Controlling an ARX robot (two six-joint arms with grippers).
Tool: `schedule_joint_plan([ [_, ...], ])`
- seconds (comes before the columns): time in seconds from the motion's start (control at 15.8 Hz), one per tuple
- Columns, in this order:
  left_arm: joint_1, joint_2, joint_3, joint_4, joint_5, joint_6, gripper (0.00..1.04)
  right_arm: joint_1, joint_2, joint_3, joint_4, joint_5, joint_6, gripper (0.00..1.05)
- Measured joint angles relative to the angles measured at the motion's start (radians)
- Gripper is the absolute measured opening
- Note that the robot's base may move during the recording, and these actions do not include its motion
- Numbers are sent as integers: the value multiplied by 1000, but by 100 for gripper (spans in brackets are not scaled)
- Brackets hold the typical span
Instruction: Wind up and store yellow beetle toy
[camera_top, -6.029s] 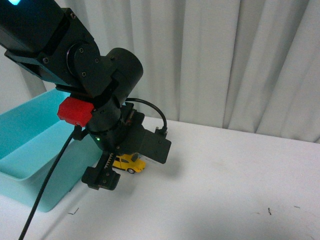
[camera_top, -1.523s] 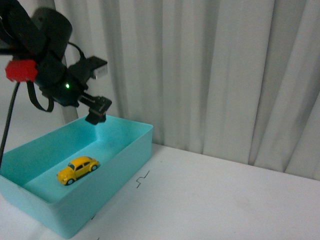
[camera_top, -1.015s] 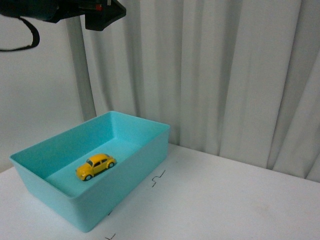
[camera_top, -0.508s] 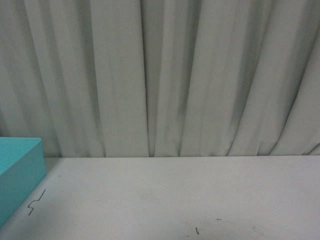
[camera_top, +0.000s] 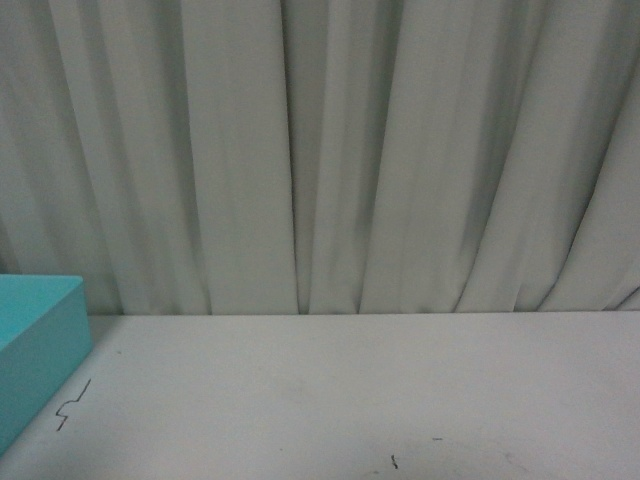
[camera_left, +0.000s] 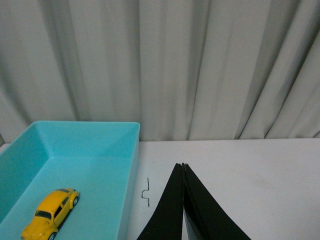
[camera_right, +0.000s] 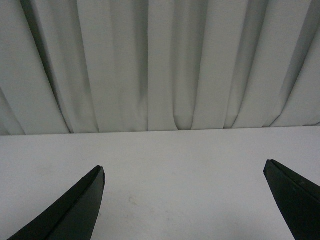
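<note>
One yellow beetle toy (camera_left: 50, 221) (upright), inside turquoise bin (camera_left: 112, 145)

All three views face the curtain (camera_top: 330, 150); front and left wrist apparently share the bin (camera_left: 100, 150).

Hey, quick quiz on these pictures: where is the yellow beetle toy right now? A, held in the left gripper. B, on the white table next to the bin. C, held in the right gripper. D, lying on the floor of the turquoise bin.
D: the left wrist view shows the yellow beetle toy resting on the floor of the turquoise bin, while the left gripper is shut on nothing and the right gripper is open and empty.
</note>
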Motion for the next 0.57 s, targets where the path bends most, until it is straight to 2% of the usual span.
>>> schedule_joint_plan([
  [0.32,0,-139,-41,-96,0,0,2,0,0,0,0,0,0,98],
  [0.38,0,-158,-67,-58,0,0,2,0,0,0,0,0,0,98],
  [0.57,0,-223,-73,-139,0,0,2,0,0,0,0,0,0,98],
])
